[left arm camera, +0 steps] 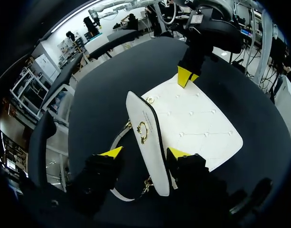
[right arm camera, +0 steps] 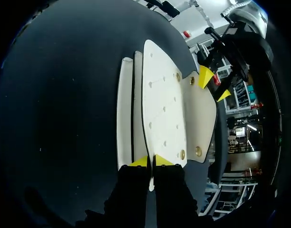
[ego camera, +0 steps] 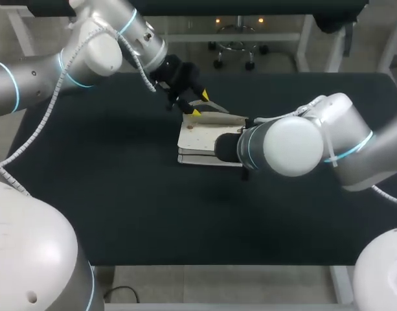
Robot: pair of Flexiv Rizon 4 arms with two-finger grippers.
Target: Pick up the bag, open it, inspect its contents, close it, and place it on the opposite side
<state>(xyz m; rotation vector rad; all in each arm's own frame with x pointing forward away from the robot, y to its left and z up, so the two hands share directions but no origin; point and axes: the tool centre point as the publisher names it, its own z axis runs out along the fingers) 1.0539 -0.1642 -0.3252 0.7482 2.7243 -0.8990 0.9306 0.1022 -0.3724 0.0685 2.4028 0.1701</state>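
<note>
A white quilted bag (ego camera: 201, 139) lies in the middle of the black table. Its flap (left arm camera: 144, 142), with a gold clasp (left arm camera: 143, 132), stands up on edge between the fingers of my left gripper (left arm camera: 145, 153). Those fingers are open; one yellow tip is against the flap, the other is apart from it. In the head view the left gripper (ego camera: 201, 103) sits at the bag's far edge. My right gripper (right arm camera: 151, 161) is shut on the thin edge of the bag's body (right arm camera: 162, 109) at the opposite side; in the head view my right arm (ego camera: 282, 146) hides it.
The black table (ego camera: 107, 194) spreads widely on all sides of the bag. A strap with chain ends (left arm camera: 124, 195) trails from the bag under the left gripper. The table's front edge (ego camera: 211, 264) is near me.
</note>
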